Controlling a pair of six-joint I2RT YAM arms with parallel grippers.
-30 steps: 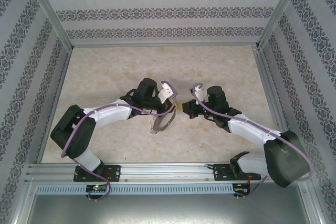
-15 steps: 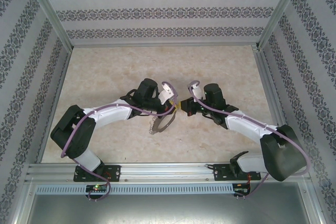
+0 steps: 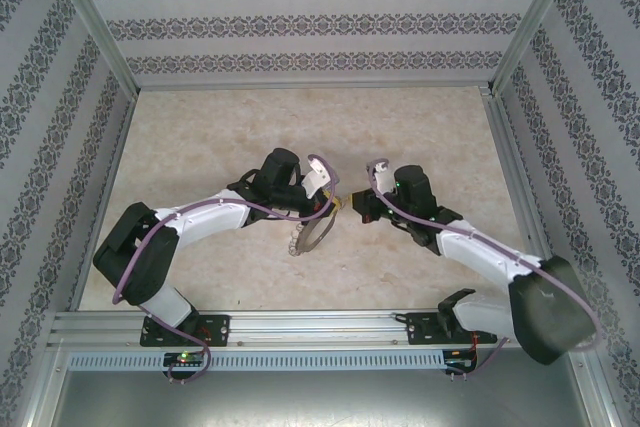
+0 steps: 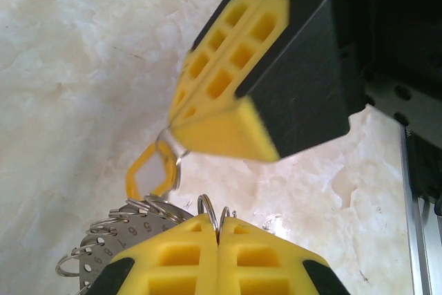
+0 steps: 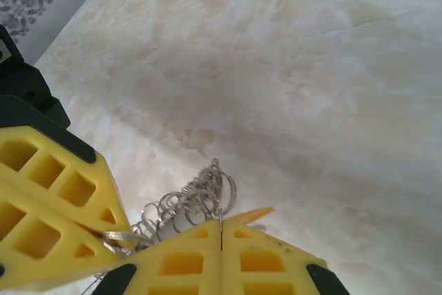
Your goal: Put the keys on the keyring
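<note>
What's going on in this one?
Two arms meet tip to tip over the table. The left gripper is shut on the keyring, whose small silvery rings fan out beside its fingers. The right gripper is shut on a thin metal ring, with the key's yellow head hanging right at the keyring's edge. Whether the key is threaded on yet can't be told.

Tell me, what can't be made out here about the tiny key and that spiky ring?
1. Left wrist view: the key shows its yellow head, hanging from a thin metal ring in the shut, blurred right pincer; its blade can't be made out.
2. Same view: the keyring is cut off by the bottom edge and partly covered by the shut left pincer.
3. Top view: too small to tell whether key and keyring touch.
</note>
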